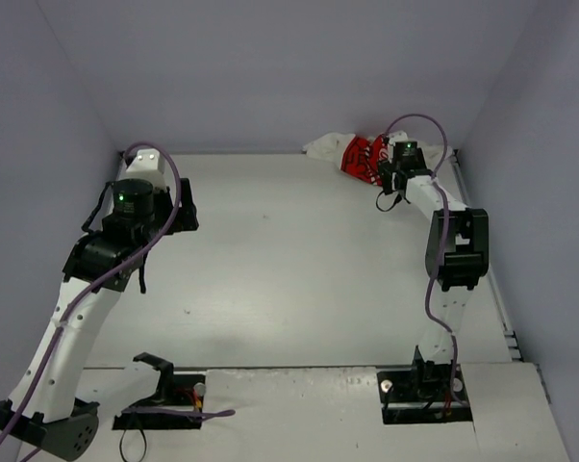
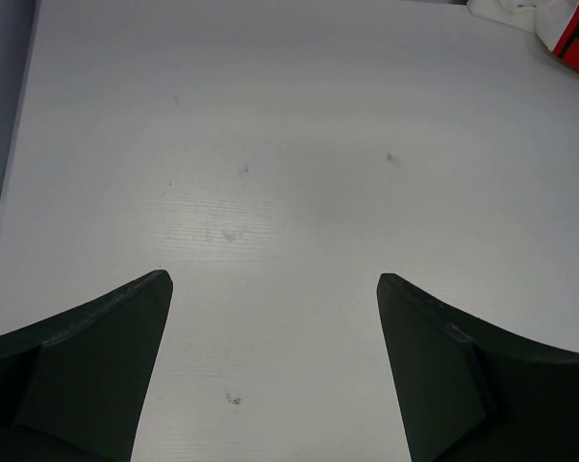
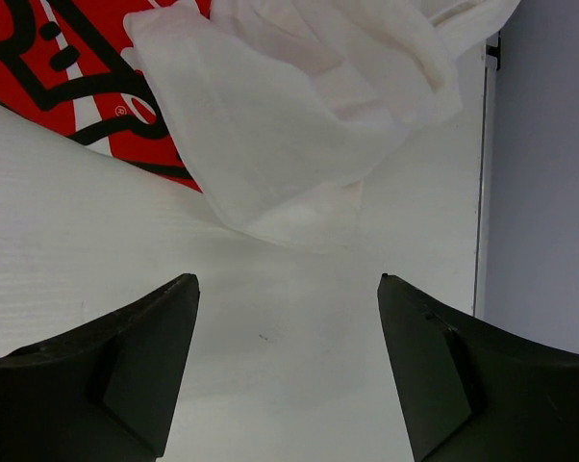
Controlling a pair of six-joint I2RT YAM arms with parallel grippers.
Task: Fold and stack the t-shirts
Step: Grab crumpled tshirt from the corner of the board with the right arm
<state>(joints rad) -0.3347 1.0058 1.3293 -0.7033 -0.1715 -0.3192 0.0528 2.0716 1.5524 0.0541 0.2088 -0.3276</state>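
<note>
A crumpled white t-shirt with a red printed patch lies bunched at the table's far right, by the back wall. My right gripper hovers just beside it. In the right wrist view the t-shirt spreads ahead of the right gripper, whose jaws stand open over bare table, nothing between them. A corner of the t-shirt shows at the top right of the left wrist view. My left gripper is open above bare table at the far left, far from the cloth.
The white table is walled by lilac panels at the back and both sides. Its right edge runs close to the cloth. The arm bases sit at the near edge.
</note>
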